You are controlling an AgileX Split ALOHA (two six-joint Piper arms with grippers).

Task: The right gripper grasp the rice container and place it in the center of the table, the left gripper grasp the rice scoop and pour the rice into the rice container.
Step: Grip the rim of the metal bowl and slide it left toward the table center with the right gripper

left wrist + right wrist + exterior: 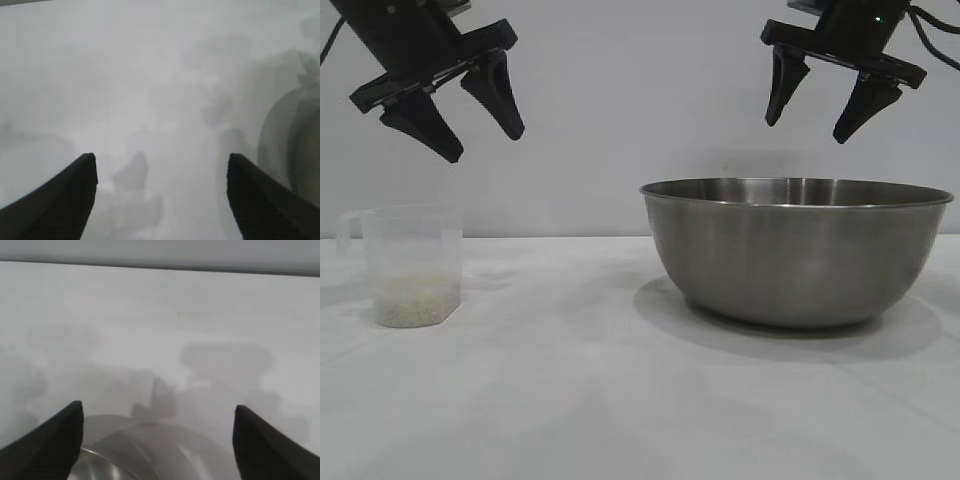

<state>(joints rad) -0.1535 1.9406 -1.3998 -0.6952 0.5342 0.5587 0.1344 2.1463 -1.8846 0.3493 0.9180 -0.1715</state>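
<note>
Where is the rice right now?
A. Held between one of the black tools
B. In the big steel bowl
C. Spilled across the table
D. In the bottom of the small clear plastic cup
D: the rice lies as a shallow layer in the rice scoop, standing on the table.

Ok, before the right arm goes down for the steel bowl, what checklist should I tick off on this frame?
1. Right tool open, empty, above the large brushed stainless-steel bowl: ok.
2. Bowl upright on the white table, rim free: ok.
3. Bowl already at table centre: not ok, it sits right of centre.
4. Left tool open, empty, clear above the small clear plastic measuring cup: ok.
5. Cup upright, off-white rice inside: ok.
6. Bowl empty inside: cannot tell.
</note>
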